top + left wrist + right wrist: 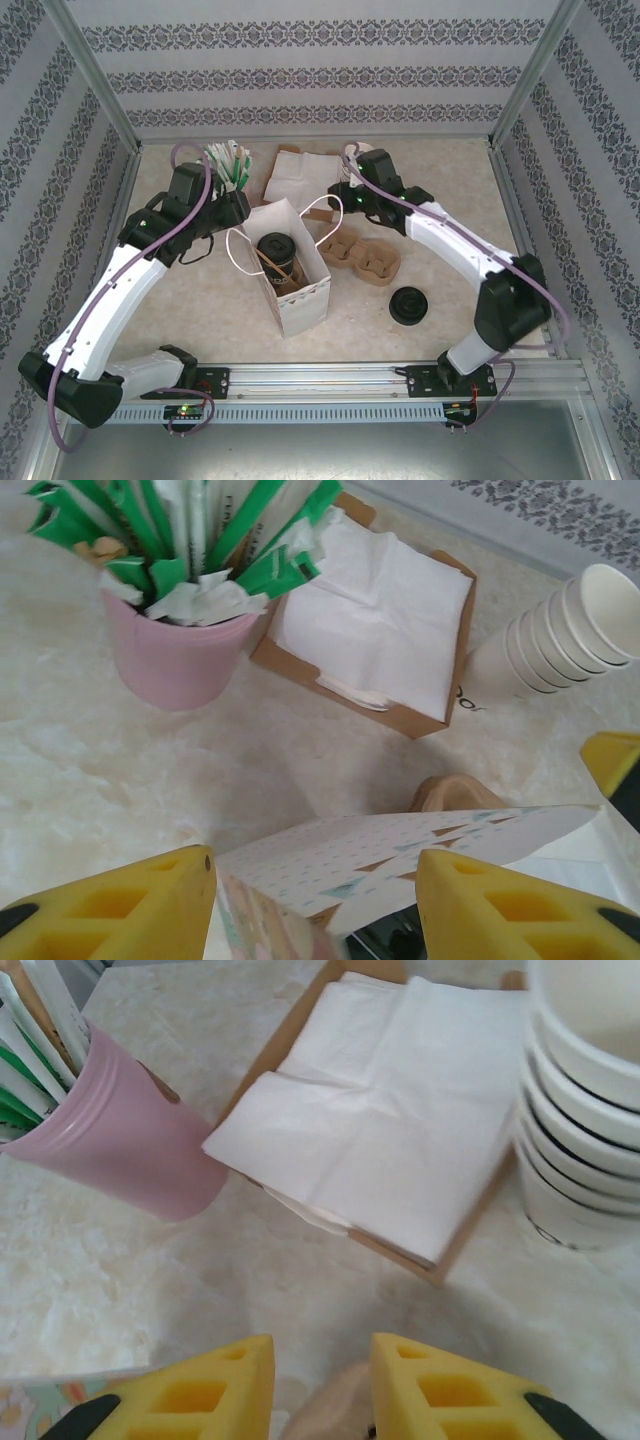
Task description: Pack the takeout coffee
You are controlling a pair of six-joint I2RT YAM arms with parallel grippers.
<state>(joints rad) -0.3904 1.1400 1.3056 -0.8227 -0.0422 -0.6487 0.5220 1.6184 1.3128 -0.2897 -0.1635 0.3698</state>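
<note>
The takeout coffee (275, 250), a small cup with a black lid, stands inside the open white paper bag (305, 300) at mid-table. My left gripper (238, 212) is at the bag's far-left corner. In the left wrist view its fingers (315, 865) stand wide apart with the bag's patterned rim (400, 865) running between them. My right gripper (338, 205) hovers just beyond the bag's far right side. In the right wrist view its fingers (322, 1345) sit close on either side of a blurred tan arched piece (335, 1410).
A brown pulp cup carrier (370, 260) lies right of the bag, a loose black lid (410, 305) nearer the front. At the back stand a pink cup of green-wrapped sticks (180, 650), a napkin box (375, 620) and stacked white cups (560, 630).
</note>
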